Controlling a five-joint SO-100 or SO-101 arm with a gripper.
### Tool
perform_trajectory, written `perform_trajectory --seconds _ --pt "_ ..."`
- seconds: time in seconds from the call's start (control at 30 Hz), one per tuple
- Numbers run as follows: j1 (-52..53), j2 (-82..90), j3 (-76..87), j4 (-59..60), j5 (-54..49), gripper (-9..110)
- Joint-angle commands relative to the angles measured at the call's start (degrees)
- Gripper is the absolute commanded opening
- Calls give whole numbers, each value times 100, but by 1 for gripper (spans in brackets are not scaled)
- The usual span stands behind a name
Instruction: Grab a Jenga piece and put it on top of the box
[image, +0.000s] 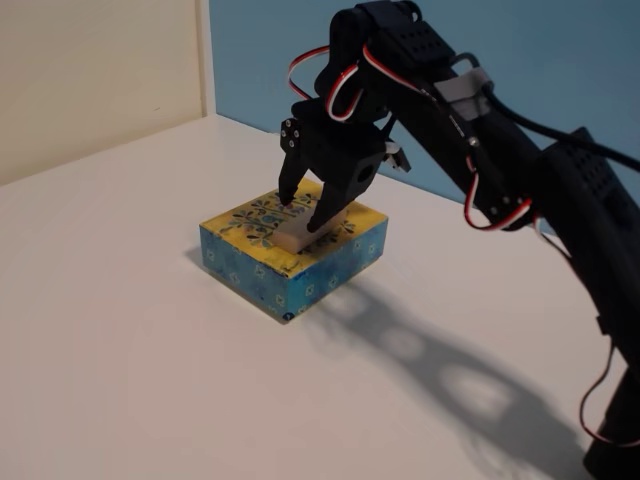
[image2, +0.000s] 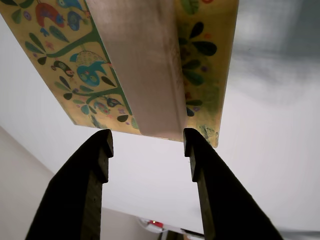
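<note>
The box (image: 262, 271) sits in the middle of the white table, yellow floral top up, blue patterned sides showing. The pale wooden Jenga piece (image: 293, 238) lies flat on the box's top, near its middle. My black gripper (image: 302, 213) hangs just over the piece with a finger on each side. In the wrist view the Jenga piece (image2: 145, 65) runs lengthwise across the yellow box top (image2: 65, 65), and my gripper (image2: 147, 142) stands open. Its fingertips (image2: 106, 142) are spread a little wider than the piece and sit at its near end, apart from it.
The white table (image: 120, 330) spreads around the box on all sides. A blue wall (image: 260, 60) and a cream wall (image: 90, 70) close off the back. My arm (image: 520, 190) reaches in from the right and casts a shadow on the table to the right of the box.
</note>
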Motion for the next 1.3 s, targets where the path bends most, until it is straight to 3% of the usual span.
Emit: perform_trajectory --seconds 0.0,0.27,1.1,1.27 --pt "-35 220 -158 79 0 15" --pt "-35 940 466 105 -18 0" --pt "-316 4377 4395 53 9 0" --pt "-325 5300 5766 -501 -26 0"
